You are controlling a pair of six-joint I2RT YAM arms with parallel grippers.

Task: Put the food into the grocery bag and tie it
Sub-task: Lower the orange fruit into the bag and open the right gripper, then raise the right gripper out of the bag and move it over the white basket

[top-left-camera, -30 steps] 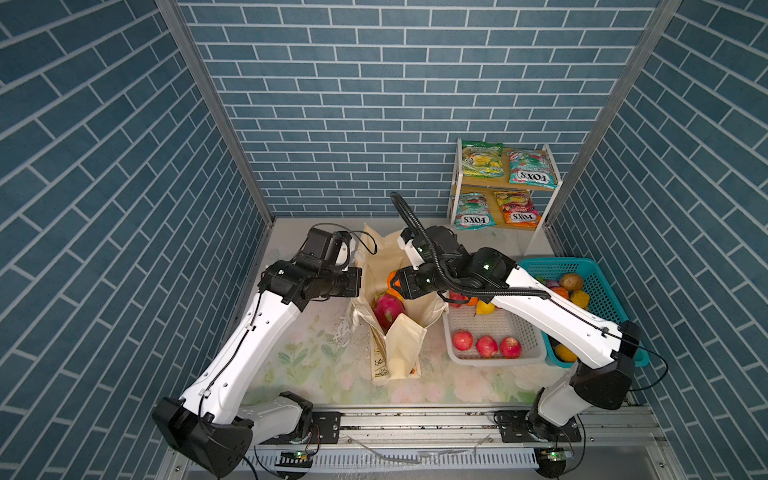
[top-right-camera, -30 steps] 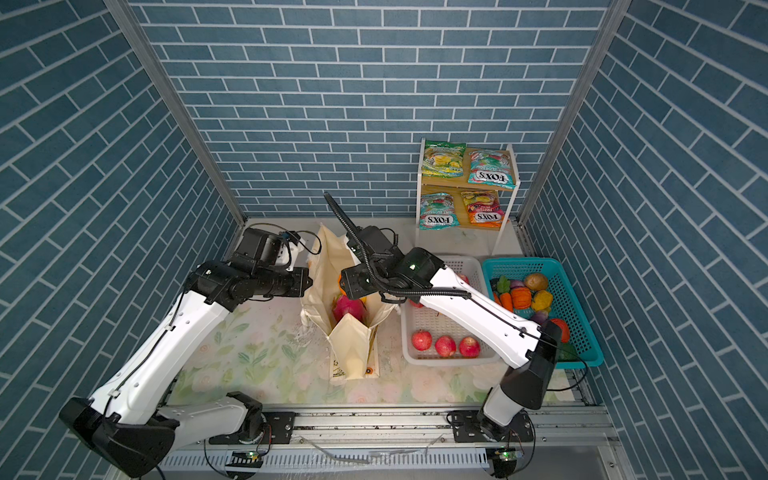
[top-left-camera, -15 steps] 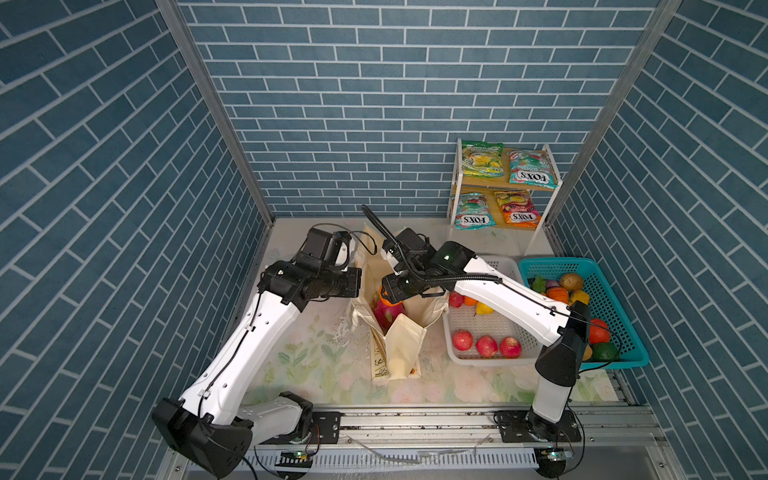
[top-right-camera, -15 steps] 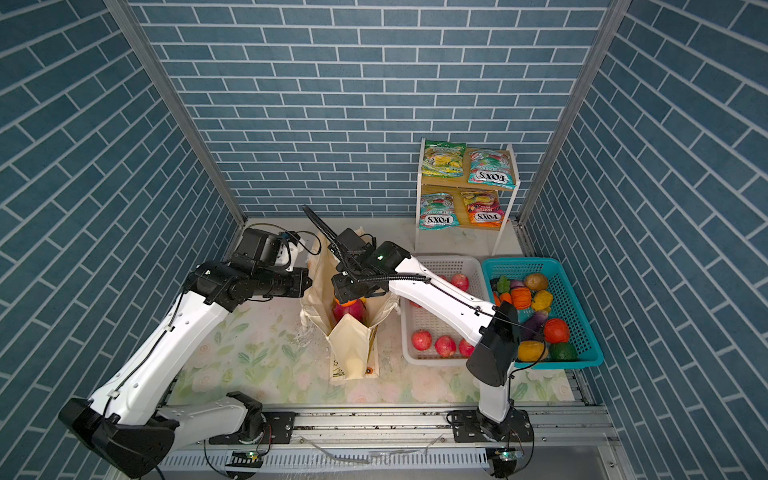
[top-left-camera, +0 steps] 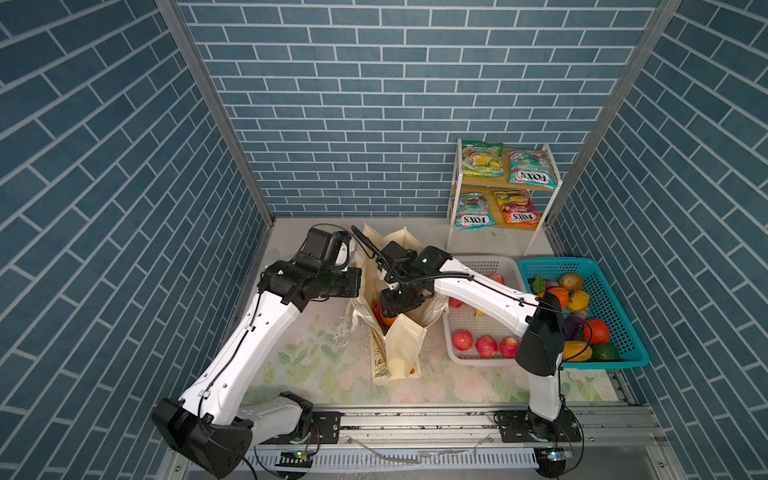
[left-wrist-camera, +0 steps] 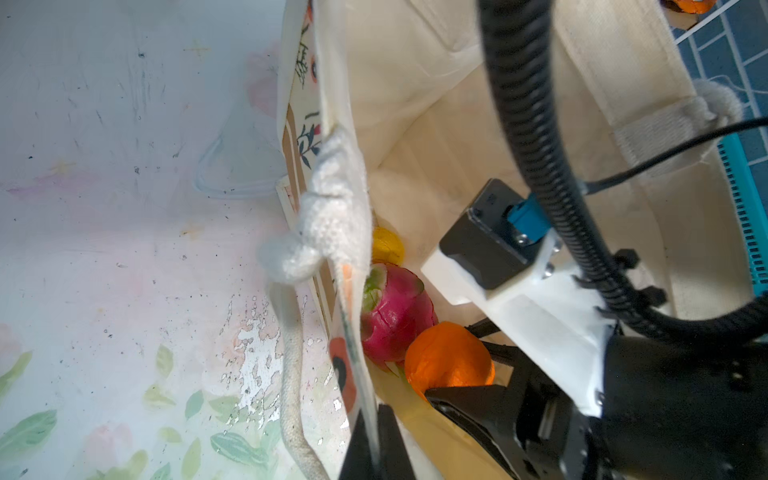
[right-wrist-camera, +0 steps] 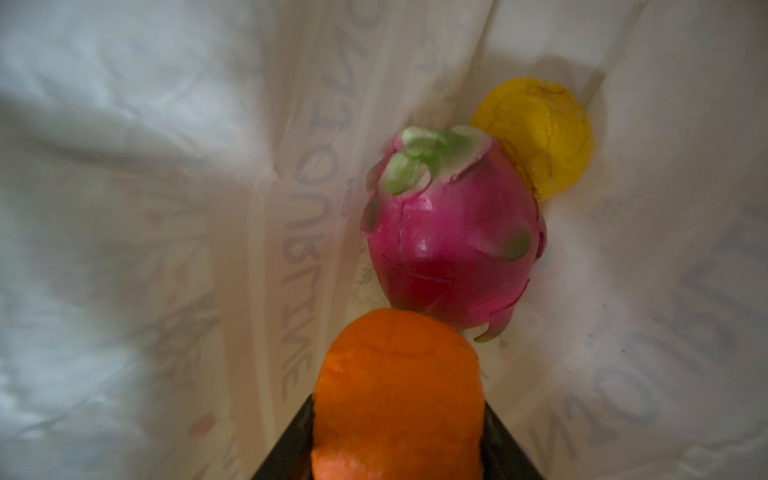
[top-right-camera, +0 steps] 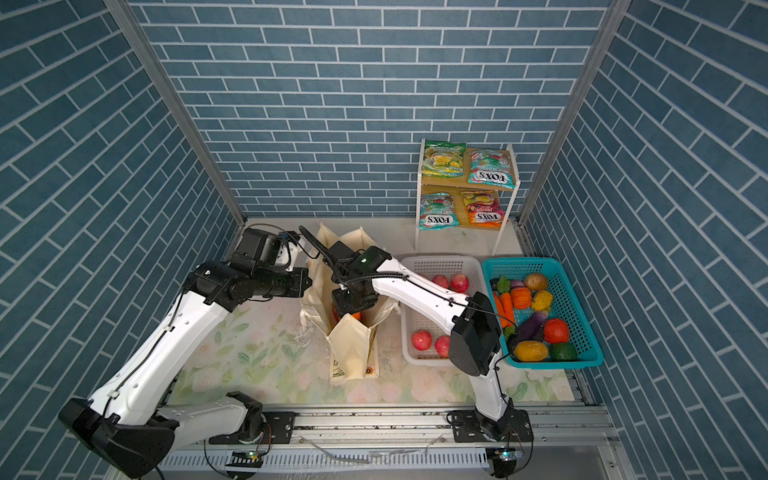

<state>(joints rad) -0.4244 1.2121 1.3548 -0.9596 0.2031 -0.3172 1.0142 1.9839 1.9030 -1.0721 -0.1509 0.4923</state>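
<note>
The cream floral grocery bag point(top-left-camera: 405, 345) point(top-right-camera: 351, 345) stands open at the middle of the mat. My left gripper point(left-wrist-camera: 376, 449) point(top-left-camera: 358, 286) is shut on the bag's left rim and holds the mouth apart. My right gripper point(right-wrist-camera: 397, 419) point(top-left-camera: 395, 309) reaches down inside the bag, shut on an orange point(right-wrist-camera: 397, 386) point(left-wrist-camera: 449, 357). Its black fingers point(right-wrist-camera: 291, 440) press both sides of the fruit. Below it, on the bag's floor, lie a pink dragon fruit point(right-wrist-camera: 453, 241) point(left-wrist-camera: 395, 307) and a yellow fruit point(right-wrist-camera: 536, 133) point(left-wrist-camera: 386, 245).
Right of the bag stands a white basket point(top-left-camera: 486, 266) holding red apples point(top-left-camera: 486, 345). Beside it is a teal basket point(top-left-camera: 623, 332) of mixed produce. A small shelf point(top-left-camera: 503, 187) at the back right carries FOX'S packets point(top-left-camera: 532, 170). A loose cream strap point(left-wrist-camera: 291, 374) hangs outside the bag.
My right arm has lowered into the bag's mouth with the orange. The left arm has kept its hold on the rim.
</note>
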